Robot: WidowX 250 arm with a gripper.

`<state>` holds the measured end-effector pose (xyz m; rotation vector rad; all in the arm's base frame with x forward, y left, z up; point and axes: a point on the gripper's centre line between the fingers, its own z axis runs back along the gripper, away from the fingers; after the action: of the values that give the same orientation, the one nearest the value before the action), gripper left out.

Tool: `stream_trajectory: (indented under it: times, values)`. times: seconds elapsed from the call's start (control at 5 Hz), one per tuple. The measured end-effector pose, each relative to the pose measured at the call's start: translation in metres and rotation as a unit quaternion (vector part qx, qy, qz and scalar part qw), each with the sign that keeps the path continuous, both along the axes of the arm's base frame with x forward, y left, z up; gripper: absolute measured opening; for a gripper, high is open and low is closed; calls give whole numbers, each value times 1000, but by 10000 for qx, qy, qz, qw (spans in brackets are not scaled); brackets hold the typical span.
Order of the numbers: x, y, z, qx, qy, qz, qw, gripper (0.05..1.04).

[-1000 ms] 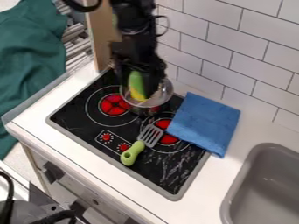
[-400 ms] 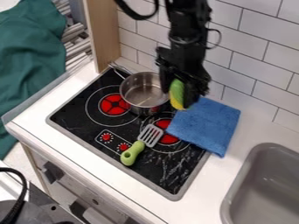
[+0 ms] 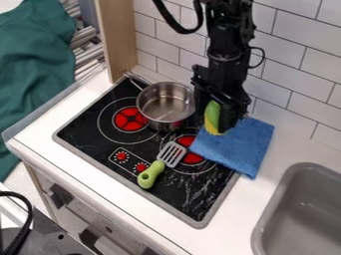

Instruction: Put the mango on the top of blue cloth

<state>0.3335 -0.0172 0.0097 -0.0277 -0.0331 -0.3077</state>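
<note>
Dk green fabric (image 3: pixel 33 74) is draped at far L. Spatula (image 3: pixel 152 173) w/ lt green handle is laid on black stovetop (image 3: pixel 168 193); behind it, metal pot (image 3: pixel 159 124) is set nr the back. Mango (image 3: pixel 212 117), green w/ yellow lower end, is held by end effector (image 3: pixel 218 120) at blue cloth's (image 3: pixel 233 149) upper L part; contact w/ cloth can't be told. Cloth is spread partly over stovetop, partly over counter (image 3: pixel 230 216). Grey sink (image 3: pixel 283 206) is set into counter, far R.
</note>
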Motion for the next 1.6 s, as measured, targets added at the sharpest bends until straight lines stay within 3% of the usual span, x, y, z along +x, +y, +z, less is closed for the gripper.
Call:
stream_trajectory:
  times: [0.4, 0.6, 0.8, 1.0, 1.2, 1.4, 1.6]
  values:
    - [3, -3, -10, -153, 45, -119, 9998, 755]
    - [7, -3, -9, -241, -81, -166, 9995, 895]
    - [6, -2, -9, -218, -59, -210, 9995, 1016]
    - [-3, 1, -1, -113, -3, -141, 9998, 1009]
    - [-11, 11, 42, 188, -356, 145, 9991, 1009]
    - [-29, 24, 73, 523, -379, 955, 9933, 1009]
    - [-45, 29, 74, 432, -164, 1993, 9789, 1009]
